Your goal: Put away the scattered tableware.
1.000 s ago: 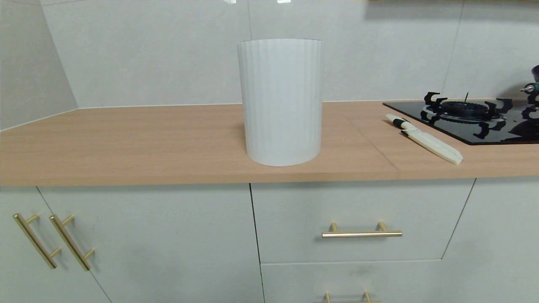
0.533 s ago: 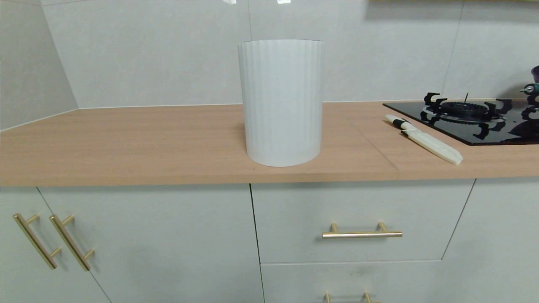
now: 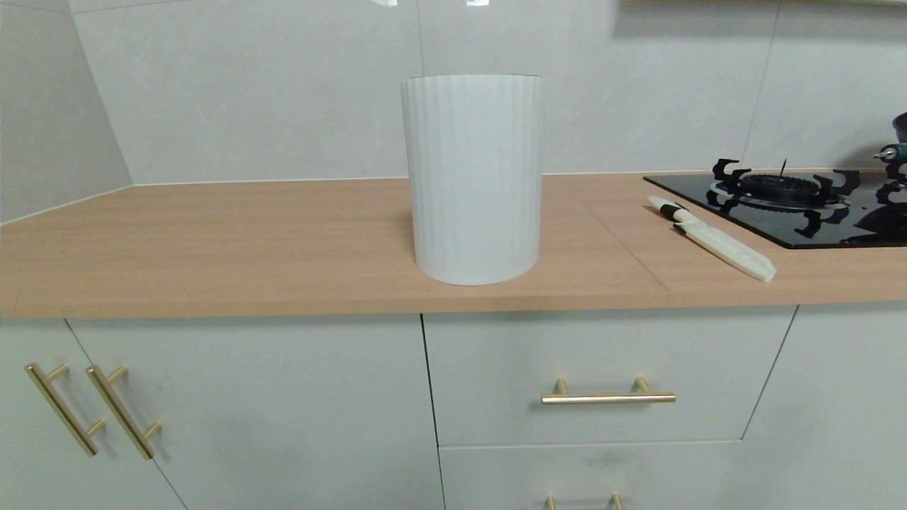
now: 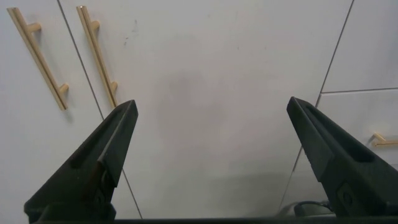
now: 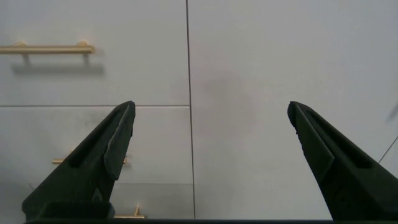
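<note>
My head camera has tipped slightly since a second ago, but nothing on the wooden counter point(image 3: 212, 241) has moved. The ribbed white container point(image 3: 473, 177) stands upright near its front edge. The white knife point(image 3: 712, 239) lies well to the container's right, beside the hob point(image 3: 779, 202). The left gripper point(image 4: 211, 104) and right gripper point(image 5: 210, 106) are spread wide before the cabinet fronts point(image 4: 205, 62).

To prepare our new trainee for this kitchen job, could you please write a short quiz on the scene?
1. True or false: the knife lies on the countertop, beside the hob.
2. The white ribbed container is: A upright on the countertop; B lying on its side; C inside a drawer.
3. Fill in: the left gripper and right gripper are both ____, holding nothing.
Key: 1 true; 2 A; 3 open.
</note>
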Robot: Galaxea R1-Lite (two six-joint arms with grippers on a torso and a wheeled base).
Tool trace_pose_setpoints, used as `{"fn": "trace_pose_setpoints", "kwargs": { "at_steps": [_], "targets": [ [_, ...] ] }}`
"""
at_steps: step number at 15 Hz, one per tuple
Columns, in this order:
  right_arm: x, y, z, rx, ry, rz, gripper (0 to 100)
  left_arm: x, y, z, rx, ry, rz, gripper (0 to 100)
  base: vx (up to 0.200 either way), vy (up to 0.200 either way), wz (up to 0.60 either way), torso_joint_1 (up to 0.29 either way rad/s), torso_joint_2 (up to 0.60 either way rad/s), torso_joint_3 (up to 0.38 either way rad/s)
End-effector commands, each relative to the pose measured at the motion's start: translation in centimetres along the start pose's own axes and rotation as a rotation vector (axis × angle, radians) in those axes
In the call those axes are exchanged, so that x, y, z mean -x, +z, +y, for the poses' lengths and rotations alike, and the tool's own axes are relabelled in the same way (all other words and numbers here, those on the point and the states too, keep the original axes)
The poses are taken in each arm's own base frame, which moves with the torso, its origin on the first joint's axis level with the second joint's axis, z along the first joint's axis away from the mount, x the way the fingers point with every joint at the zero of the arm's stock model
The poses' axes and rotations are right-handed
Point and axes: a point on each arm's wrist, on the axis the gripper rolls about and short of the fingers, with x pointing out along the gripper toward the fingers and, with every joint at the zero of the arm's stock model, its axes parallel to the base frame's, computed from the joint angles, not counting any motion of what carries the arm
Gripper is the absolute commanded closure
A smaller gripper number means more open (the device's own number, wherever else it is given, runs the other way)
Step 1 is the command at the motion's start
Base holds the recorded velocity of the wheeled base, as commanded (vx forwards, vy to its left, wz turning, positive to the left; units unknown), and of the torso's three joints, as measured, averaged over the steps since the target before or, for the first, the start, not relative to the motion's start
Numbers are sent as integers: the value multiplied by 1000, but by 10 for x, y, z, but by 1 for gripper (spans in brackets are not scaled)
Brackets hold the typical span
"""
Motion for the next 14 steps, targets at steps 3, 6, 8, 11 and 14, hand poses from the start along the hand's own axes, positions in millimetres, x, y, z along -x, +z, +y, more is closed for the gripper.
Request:
{"fn": "trace_pose_setpoints", "kwargs": {
  "at_steps": [3, 6, 8, 11, 14],
  "targets": [
    [0, 0, 0, 1, 1, 1, 0, 0, 0, 0, 0, 0, 1, 0, 0, 0, 0, 51, -227, -258],
    [0, 0, 0, 1, 1, 1, 0, 0, 0, 0, 0, 0, 1, 0, 0, 0, 0, 173, -515, -299],
    [0, 0, 0, 1, 1, 1, 0, 0, 0, 0, 0, 0, 1, 0, 0, 0, 0, 166, -491, -295],
    [0, 0, 0, 1, 1, 1, 0, 0, 0, 0, 0, 0, 1, 0, 0, 0, 0, 181, -463, -284],
    [0, 0, 0, 1, 1, 1, 0, 0, 0, 0, 0, 0, 1, 0, 0, 0, 0, 201, -486, -281]
  ]
}}
